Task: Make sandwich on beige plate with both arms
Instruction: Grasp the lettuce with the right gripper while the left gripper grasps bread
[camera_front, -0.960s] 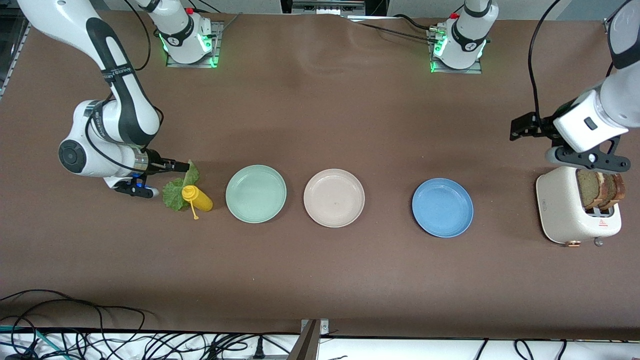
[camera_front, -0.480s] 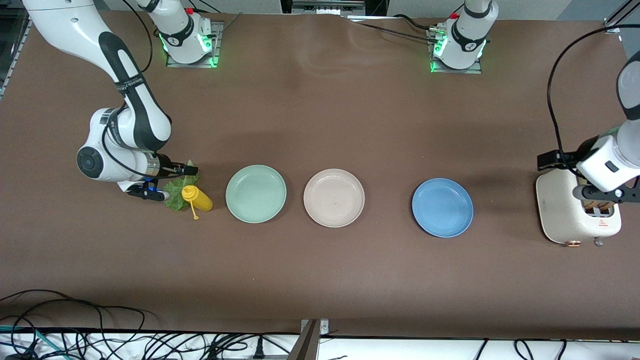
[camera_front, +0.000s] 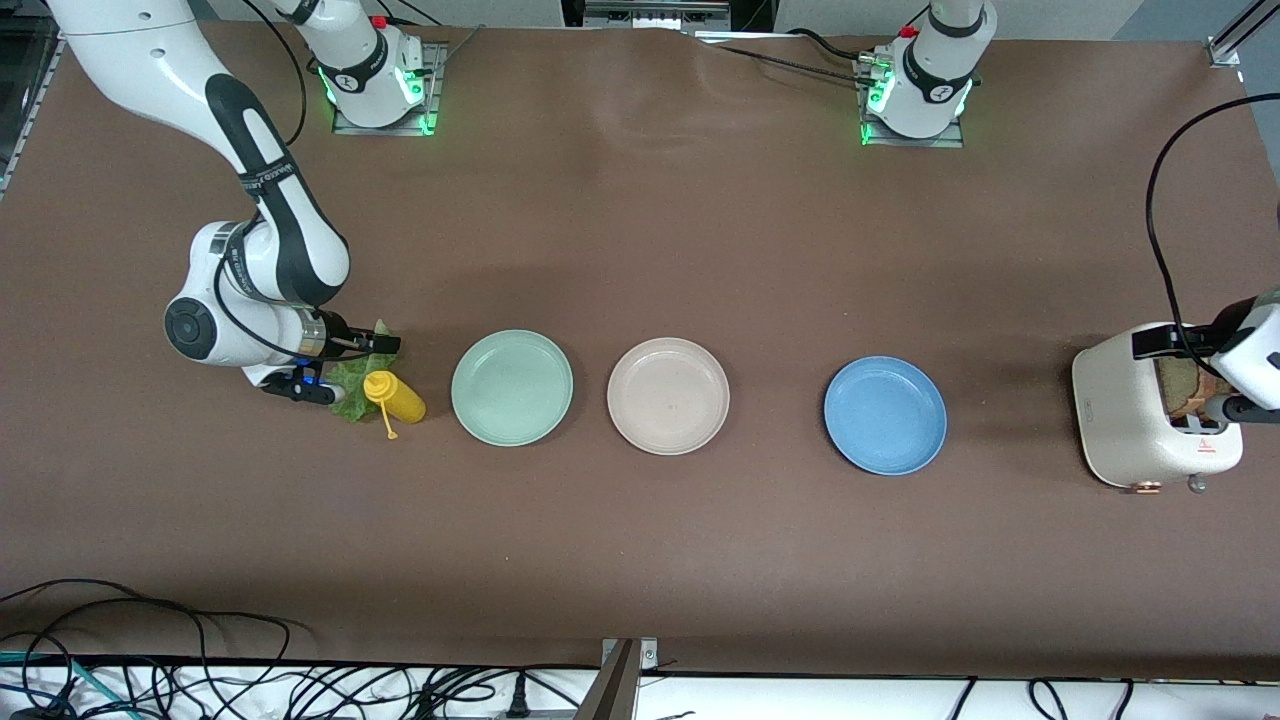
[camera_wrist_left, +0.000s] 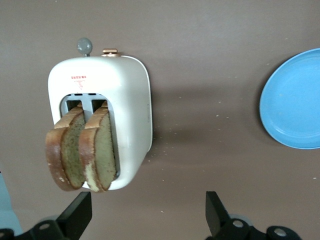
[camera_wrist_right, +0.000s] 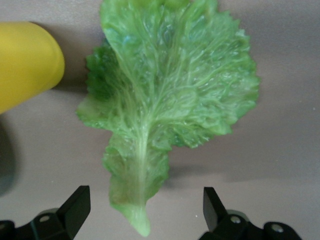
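Right arm's end of the table: right gripper (camera_wrist_right: 142, 212) hanging low over the lettuce leaf (camera_front: 350, 385), fingers (camera_wrist_right: 75, 205) standing wide apart on either side of the stem end, gripping nothing. The leaf is lying flat on the brown table (camera_front: 640, 550), just beside a yellow squeeze bottle (camera_front: 397, 398) lying on its side.

Mint-green plate (camera_front: 512, 387): sitting next along the row, holding nothing.

Beige plate (camera_front: 668, 396): sitting at mid-table between the mint-green and blue plates, holding nothing; no bread or leaf is lying on it.

Blue plate (camera_front: 885, 415): sitting toward the left arm's end, holding nothing.

Toaster (camera_front: 1130, 415): standing at the left arm's end, white, its two slots carrying two slices of bread (camera_wrist_left: 82, 152) that are sticking well out of the top, side by side.

Left gripper (camera_wrist_left: 150, 217): hovering over the toaster, fingers (camera_wrist_left: 216, 212) spread fully wide, holding nothing and touching neither slice.

Changes against the earlier frames: the right gripper is now covering more of the leaf, having shifted toward the bottle; the left arm has swung out toward the table's edge and come down over the toaster, now hiding much of the bread in the front view. Plates, bottle and toaster are staying put
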